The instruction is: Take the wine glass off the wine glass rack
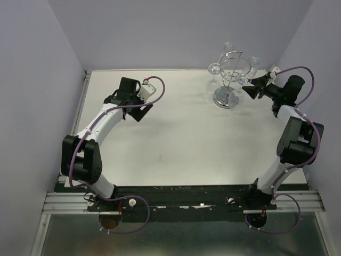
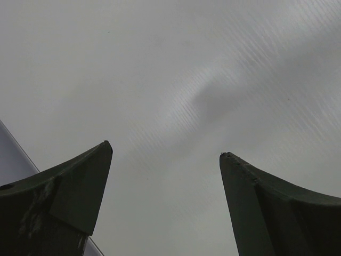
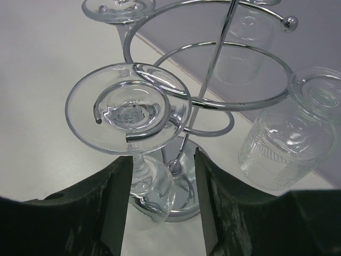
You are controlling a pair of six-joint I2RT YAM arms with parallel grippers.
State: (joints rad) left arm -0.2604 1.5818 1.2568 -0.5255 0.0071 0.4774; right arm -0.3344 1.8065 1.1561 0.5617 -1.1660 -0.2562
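The chrome wine glass rack (image 1: 230, 80) stands at the table's far right, with several clear glasses hanging upside down from its loops. In the right wrist view its post (image 3: 212, 74) and rings show close up. The nearest wine glass (image 3: 128, 109) hangs by its foot in a loop, and its stem and bowl (image 3: 152, 194) lie between my fingers, close to the left finger (image 3: 114, 202). My right gripper (image 3: 162, 157) is closing around it, beside the rack (image 1: 246, 87). My left gripper (image 2: 166, 154) is open and empty over bare table (image 1: 138, 111).
A ribbed glass (image 3: 285, 133) hangs at the right of the rack, and other glasses hang at the top left (image 3: 117, 8) and behind (image 3: 245, 37). The rack's disc base (image 1: 226, 98) rests on the white table. Purple walls close in the back and both sides.
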